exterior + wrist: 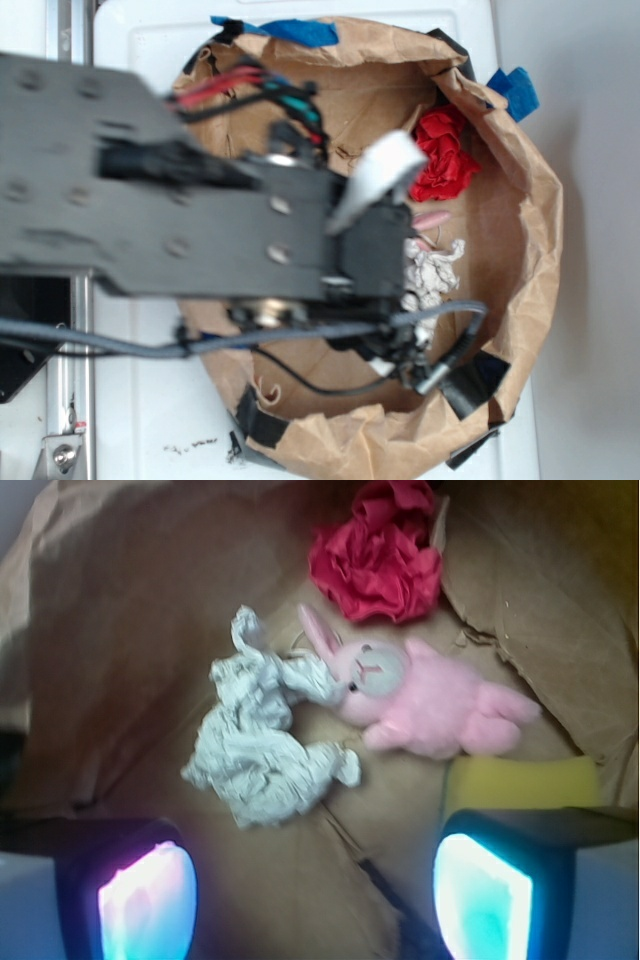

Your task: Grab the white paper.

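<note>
gripper [315, 885] spread, empty, above bag [520, 300] floor | white paper [262, 738] mid-floor, touching bunny [430, 700] | I'd centre left over the wad, away from bunny, then descend.

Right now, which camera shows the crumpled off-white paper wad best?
The wrist view: the whole crumpled off-white paper wad lies unobstructed beside the pink plush bunny. In the exterior view, the black robot arm covers most of it, leaving only a ragged edge visible.

The white paper [262, 748] lies touching the pink bunny's [430, 702] snout — pincer [315, 895] fingers spread, empty, above it.
</note>
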`<state>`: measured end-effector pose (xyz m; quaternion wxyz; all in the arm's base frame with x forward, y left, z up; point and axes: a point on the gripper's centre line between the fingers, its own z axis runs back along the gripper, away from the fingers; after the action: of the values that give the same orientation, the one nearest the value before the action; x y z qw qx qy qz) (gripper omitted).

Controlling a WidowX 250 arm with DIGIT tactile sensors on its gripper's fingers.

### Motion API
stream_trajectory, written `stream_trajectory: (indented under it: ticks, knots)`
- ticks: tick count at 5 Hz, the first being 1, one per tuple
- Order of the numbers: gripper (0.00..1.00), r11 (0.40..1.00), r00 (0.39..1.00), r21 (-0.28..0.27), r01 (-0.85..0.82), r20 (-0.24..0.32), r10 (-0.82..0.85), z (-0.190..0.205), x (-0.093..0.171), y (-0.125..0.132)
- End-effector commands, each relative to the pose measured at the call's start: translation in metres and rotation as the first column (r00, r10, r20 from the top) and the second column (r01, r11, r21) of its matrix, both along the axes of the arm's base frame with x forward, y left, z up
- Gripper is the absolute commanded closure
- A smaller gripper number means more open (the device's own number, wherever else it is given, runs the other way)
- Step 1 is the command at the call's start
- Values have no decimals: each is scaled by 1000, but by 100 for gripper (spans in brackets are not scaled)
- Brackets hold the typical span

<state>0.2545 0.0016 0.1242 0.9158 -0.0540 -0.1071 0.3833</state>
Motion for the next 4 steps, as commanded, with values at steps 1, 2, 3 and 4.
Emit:
stream_trajectory:
  ticks: [1,2,3,4]
  knots:
    - [0,995,995,-10,-96,29,96,-1,9,28]
    - [0,996,994,-12,-94,51,94,-13,13,28]
    - [0,997,995,12,-80,60,79,-27,13,24]
    - [0,996,994,62,-70,83,65,-45,15,18]
